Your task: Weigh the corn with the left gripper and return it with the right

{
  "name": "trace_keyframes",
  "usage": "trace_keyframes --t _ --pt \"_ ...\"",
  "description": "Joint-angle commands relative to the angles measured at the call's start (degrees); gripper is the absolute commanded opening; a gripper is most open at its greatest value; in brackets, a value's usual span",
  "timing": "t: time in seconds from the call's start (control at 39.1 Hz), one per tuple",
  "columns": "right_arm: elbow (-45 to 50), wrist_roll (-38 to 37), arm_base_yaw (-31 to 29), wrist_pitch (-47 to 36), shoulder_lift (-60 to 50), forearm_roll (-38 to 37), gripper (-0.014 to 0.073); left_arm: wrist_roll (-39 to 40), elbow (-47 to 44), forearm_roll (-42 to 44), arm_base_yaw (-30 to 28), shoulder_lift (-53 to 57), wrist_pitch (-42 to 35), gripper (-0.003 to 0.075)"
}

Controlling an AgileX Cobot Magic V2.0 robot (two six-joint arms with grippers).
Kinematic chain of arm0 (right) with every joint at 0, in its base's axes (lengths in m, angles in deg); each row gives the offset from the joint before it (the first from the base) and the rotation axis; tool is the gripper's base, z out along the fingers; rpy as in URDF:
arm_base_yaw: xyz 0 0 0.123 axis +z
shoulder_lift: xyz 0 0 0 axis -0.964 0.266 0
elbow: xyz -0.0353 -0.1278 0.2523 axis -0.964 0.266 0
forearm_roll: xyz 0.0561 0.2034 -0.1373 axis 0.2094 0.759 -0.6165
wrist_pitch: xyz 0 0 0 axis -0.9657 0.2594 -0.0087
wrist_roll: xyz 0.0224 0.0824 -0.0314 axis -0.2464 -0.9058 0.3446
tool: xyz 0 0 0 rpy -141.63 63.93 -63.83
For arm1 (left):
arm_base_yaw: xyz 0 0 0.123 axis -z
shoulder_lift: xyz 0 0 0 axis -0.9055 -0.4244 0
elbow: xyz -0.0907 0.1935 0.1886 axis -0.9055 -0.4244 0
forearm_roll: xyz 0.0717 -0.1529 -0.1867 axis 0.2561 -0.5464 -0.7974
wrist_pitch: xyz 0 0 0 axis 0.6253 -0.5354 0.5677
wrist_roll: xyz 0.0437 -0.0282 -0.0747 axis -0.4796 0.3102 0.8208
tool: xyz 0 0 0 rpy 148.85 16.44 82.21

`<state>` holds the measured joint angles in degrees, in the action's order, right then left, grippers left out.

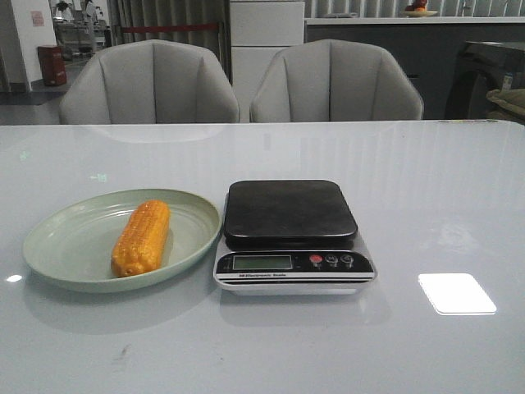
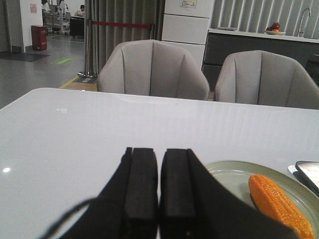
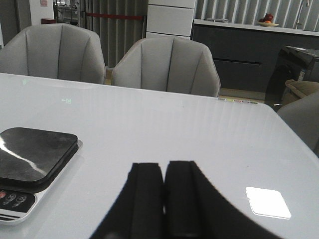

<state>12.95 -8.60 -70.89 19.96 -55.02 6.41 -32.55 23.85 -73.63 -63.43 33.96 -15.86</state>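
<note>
The orange-yellow corn (image 1: 142, 238) lies on a pale green plate (image 1: 66, 238) at the front left of the table. It also shows at the edge of the left wrist view (image 2: 279, 204). A kitchen scale (image 1: 291, 234) with a black platform stands just right of the plate, nothing on it. It also shows in the right wrist view (image 3: 30, 167). My left gripper (image 2: 159, 152) is part open and empty, low over the table, left of the plate (image 2: 234, 174). My right gripper (image 3: 164, 165) is part open and empty, right of the scale. Neither gripper shows in the front view.
Two grey chairs (image 1: 152, 82) (image 1: 336, 78) stand behind the table's far edge. A bright light patch (image 1: 456, 293) reflects on the table at the front right. A cabinet and counter stand further back.
</note>
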Motion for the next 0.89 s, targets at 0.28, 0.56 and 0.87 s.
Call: trace_keyframes --t 0.28,0.56,0.87 --pt "0.6 0.3 -0.3 -4.7 -1.1 -0.5 0.0157 0.3 -1.8 -0.3 0.4 1.2 -4.6 0.0114" --pt "0.6 0.3 -0.3 -4.7 -1.1 -0.5 0.0157 0.3 -1.8 -0.3 0.4 1.2 -4.6 0.0114" --pt "0.6 0.3 -0.3 -4.7 -1.1 -0.5 0.0157 0.3 -1.8 -0.3 0.4 1.2 -5.8 0.0114"
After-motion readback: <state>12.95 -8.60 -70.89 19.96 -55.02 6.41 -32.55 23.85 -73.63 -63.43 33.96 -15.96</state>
